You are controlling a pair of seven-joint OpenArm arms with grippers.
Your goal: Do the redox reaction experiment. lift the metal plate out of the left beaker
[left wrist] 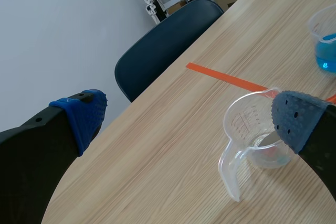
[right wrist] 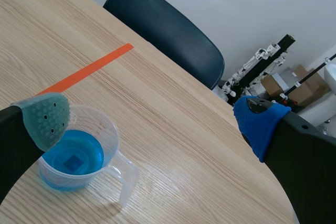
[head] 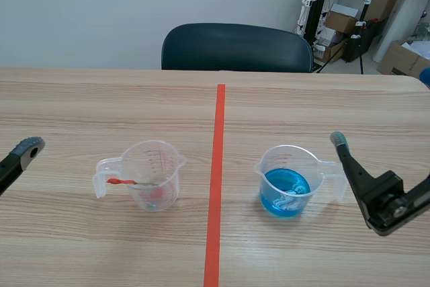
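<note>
The left beaker [head: 153, 174] is a clear plastic measuring cup left of the orange tape line. A thin metal plate [head: 138, 183] with a red-tipped end leans inside it, the red tip resting over the rim by the handle. In the left wrist view the same beaker [left wrist: 253, 129] sits just ahead of one finger, the plate partly hidden behind the pad. My left gripper [left wrist: 189, 116] is open with nothing in it; only one fingertip [head: 28, 147] shows at the scene's left edge. My right gripper [right wrist: 152, 116] is open beside the right beaker [head: 290, 179] of blue liquid.
The right beaker [right wrist: 76, 158] holds blue liquid with pale reflections on its surface. A dark blue chair [head: 236, 46] stands at the table's far edge. Boxes and stands [head: 349, 15] fill the back right corner. The orange tape line [head: 216, 179] divides the table.
</note>
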